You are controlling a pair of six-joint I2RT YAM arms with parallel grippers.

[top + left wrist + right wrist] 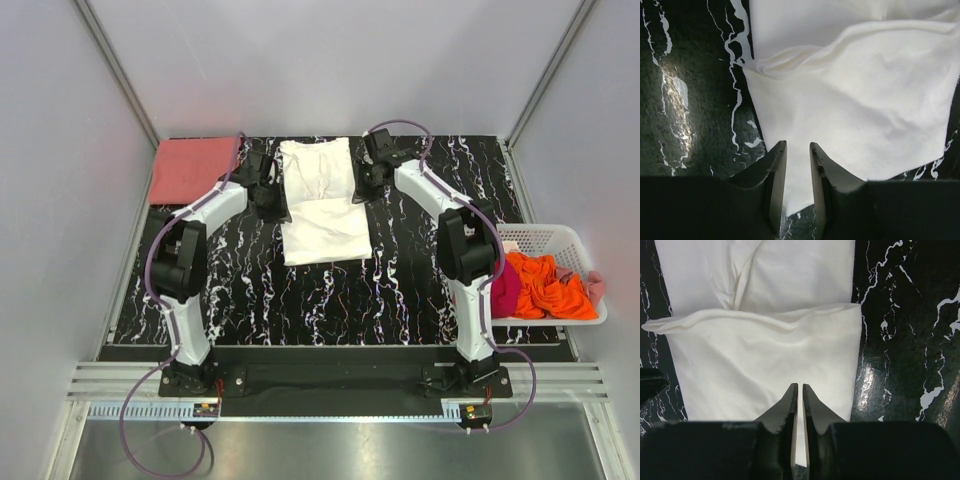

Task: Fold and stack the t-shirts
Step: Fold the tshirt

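Note:
The cream-white t-shirt (320, 215) lies at the back middle of the table, its near part doubled over itself with a raised fold edge across it. My left gripper (270, 200) hovers at its left edge. In the left wrist view the left gripper (797, 145) is open by a narrow gap over a corner of the white shirt (855, 100), holding nothing. My right gripper (368, 182) is at the shirt's right edge. Seen from the right wrist, the right gripper (800, 386) is shut to a hairline over the white shirt (765, 355). A salmon-pink t-shirt (192, 168) lies folded at the back left.
A white slatted basket (560, 240) sits off the table's right edge with an orange shirt (545, 285) and a magenta one (505, 290) inside, and a pink bit (596, 288) at its far side. The table (420, 290) is black with white marbling. Grey walls close in the back and sides.

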